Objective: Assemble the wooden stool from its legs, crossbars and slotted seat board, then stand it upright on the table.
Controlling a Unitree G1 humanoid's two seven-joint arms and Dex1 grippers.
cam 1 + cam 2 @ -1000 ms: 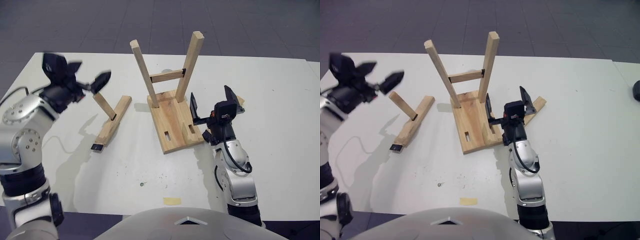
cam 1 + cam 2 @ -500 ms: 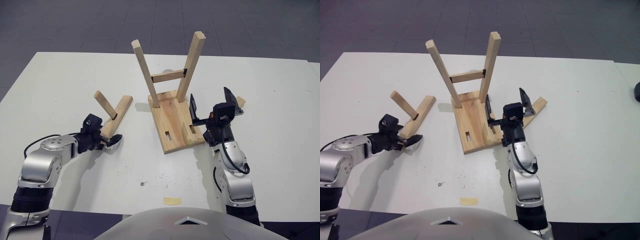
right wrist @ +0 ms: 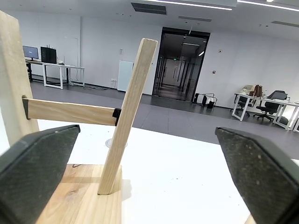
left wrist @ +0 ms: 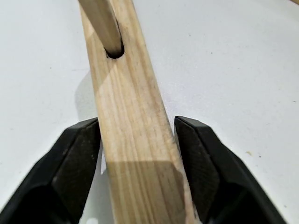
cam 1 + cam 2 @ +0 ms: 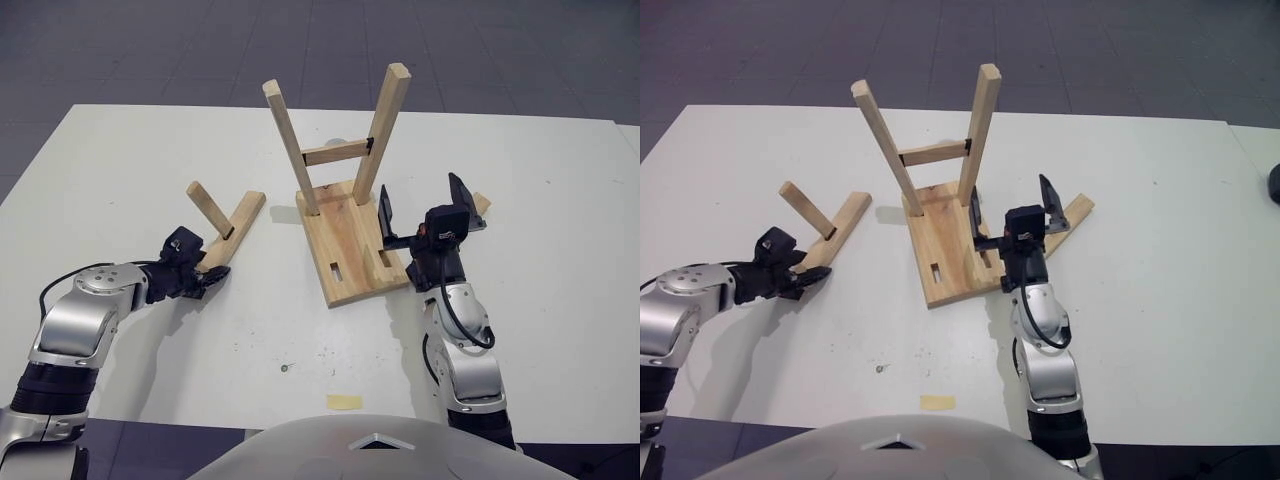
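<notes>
The slotted seat board (image 5: 345,248) lies flat at the table's middle. Two legs (image 5: 290,150) (image 5: 381,135) stand up from its far end, joined by a crossbar (image 5: 335,152). A loose leg (image 5: 229,240) with a short crossbar (image 5: 208,208) stuck in it lies to the left. My left gripper (image 5: 206,282) rests on the table at that leg's near end, half open and closing, its fingers (image 4: 74,163) either side of the leg (image 4: 135,130). My right gripper (image 5: 424,205) stands open beside the board's right edge. Another wooden piece (image 5: 482,205) lies behind it.
Two empty slots (image 5: 336,270) show at the seat board's near end. A scrap of yellow tape (image 5: 343,402) lies near the table's front edge. A dark object (image 5: 1273,183) sits at the far right. Bare white table (image 5: 560,300) spreads to the right and front.
My left arm has come down from high at the left to the table, and its fingers now straddle the loose leg's near end. The right arm and the stool parts have stayed put.
</notes>
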